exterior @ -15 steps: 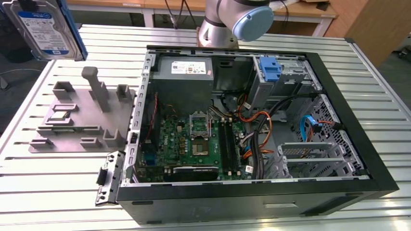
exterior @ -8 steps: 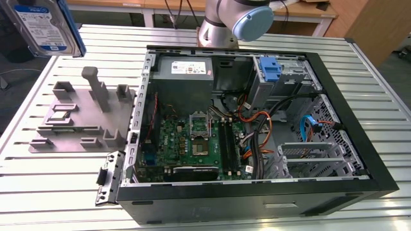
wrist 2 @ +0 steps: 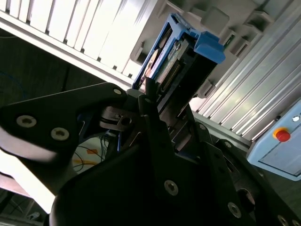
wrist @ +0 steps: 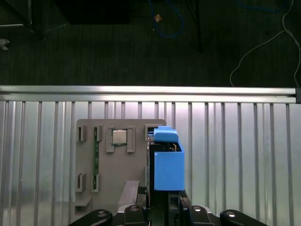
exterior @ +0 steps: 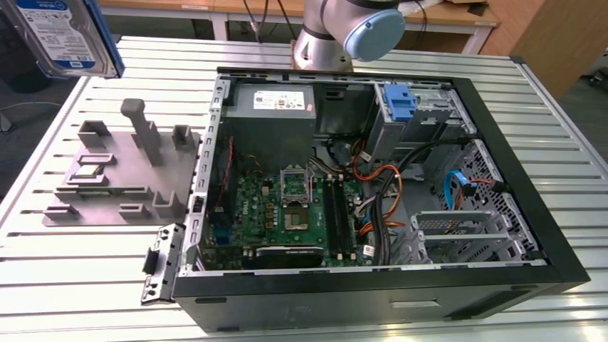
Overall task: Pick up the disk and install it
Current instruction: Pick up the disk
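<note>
In both wrist views the gripper (wrist 2: pixel 164 101) (wrist: pixel 164 200) is clenched on the disk (wrist 2: pixel 181 54) (wrist: pixel 167 165), its dark fingers (wrist 2: pixel 151 110) pressed against the two sides of the near end, so that the drive stands out from the jaws edge-on with its blue plastic bracket and tab at the end away from the gripper. The connector row and the thin metal edge of the drive show between the fingers in the second wrist view. Under the held disk, in the first wrist view, lies the grey holder plate (wrist: pixel 110 174) on the slatted metal table (wrist: pixel 235 155), with a small square chip (wrist: pixel 119 136) seated in one of its pockets; the disk is clear of the plate, over the side of it away from the chip. In the exterior view the disk (exterior: pixel 71 35) hangs high at the exterior view's left, label face showing, above the holder plate (exterior: pixel 109 189) and well apart from the open computer case (exterior: pixel 380 288). Inside the case lie the green motherboard (exterior: pixel 285 214), the grey power supply (exterior: pixel 273 100) and a blue drive bracket (exterior: pixel 401 103), and the arm's base joint (exterior: pixel 347 28) stands just behind it.
</note>
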Motion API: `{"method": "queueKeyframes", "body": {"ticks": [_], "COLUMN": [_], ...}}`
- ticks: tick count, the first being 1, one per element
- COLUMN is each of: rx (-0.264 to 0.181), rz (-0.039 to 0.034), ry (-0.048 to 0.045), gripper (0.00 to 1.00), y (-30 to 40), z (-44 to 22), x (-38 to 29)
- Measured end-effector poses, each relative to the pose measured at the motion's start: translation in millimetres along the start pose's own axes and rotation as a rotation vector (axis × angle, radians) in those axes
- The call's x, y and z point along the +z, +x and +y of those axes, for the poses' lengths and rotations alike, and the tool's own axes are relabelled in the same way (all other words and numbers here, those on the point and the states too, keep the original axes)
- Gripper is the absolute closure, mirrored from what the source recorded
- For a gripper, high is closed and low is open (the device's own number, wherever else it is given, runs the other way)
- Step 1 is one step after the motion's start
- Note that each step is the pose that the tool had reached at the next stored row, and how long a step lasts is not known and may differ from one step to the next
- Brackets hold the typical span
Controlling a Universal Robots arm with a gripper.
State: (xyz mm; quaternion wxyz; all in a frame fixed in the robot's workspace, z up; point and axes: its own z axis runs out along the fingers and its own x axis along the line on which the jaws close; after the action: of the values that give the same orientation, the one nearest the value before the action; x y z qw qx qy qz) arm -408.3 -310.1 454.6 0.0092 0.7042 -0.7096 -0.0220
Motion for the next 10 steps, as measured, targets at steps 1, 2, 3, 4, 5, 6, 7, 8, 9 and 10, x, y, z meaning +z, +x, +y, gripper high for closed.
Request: {"method": "queueKeyframes", "body": {"ticks": [1, 2, 3, 4, 5, 6, 7, 8, 9, 10], "rx": [0.000, 0.000, 0.000, 0.000, 0.000, 0.000, 0.000, 0.000, 0.000, 0.000], "rz": [0.0000, 0.0000, 0.0000, 0.0000, -0.0001, 0.0000, 0.0000, 0.0000, 0.0000, 0.0000], "ry": [0.0001, 0.0000, 0.0000, 0.0000, 0.0001, 0.0001, 0.0000, 0.0000, 0.0001, 0.0000], "gripper": [0.65, 0.65, 0.65, 0.65, 0.65, 0.65, 0.65, 0.65, 0.65, 0.65], "y": [0.0, -0.1, -0.1, -0.2, -0.2, -0.3, -0.3, -0.4, -0.4, -0.5], "z": [0.1, 0.1, 0.2, 0.2, 0.3, 0.4, 0.4, 0.5, 0.5, 0.6], "x": [-1.4, -2.9, -4.2, -5.5, -6.8, -8.2, -9.6, -10.9, -12.1, -13.2]}}
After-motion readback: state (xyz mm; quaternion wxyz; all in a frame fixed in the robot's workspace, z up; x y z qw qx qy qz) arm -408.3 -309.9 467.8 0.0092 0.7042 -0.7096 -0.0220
